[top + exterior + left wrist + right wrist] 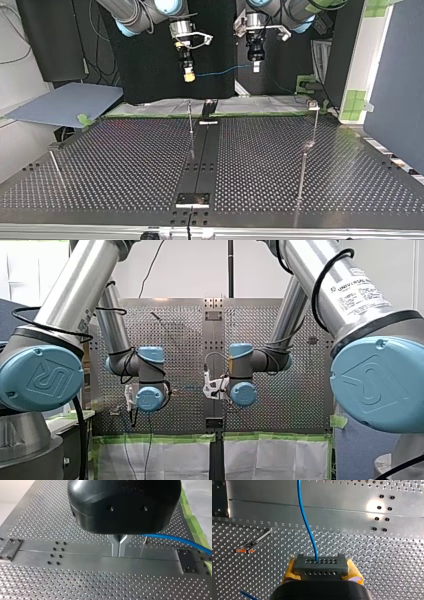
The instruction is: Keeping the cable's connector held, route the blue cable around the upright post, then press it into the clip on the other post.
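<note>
Perforated metal table (50,585); right tool (322,571) clamps the boxy grey connector (321,565), left tool (119,547) pinches the thin blue cable (175,539).

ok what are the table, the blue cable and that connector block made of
The table: bare metal, likely aluminium; silvery, drilled, glare spots. The blue cable: probably plastic-jacketed; smooth, glossy, bends in a soft curve. The connector: matte grey, likely moulded plastic, with rows of holes; metal cannot be ruled out.
</note>
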`<state>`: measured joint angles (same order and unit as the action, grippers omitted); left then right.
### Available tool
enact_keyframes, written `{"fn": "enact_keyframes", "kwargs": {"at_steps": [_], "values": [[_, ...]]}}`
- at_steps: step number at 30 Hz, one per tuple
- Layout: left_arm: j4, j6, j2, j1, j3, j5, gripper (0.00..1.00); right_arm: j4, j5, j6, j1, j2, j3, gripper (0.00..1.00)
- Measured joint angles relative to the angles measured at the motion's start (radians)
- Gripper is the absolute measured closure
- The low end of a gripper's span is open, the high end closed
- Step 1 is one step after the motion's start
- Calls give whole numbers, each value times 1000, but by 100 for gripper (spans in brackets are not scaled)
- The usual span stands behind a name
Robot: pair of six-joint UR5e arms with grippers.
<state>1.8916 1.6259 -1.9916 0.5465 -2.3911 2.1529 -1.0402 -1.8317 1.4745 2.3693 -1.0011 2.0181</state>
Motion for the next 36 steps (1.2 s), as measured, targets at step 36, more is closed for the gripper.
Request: {"fn": "enact_keyframes", "kwargs": {"at_steps": [36], "values": [[54,-2,-57,-3,-2,-14,100,46,-18,-2,0,63,11,100]]}}
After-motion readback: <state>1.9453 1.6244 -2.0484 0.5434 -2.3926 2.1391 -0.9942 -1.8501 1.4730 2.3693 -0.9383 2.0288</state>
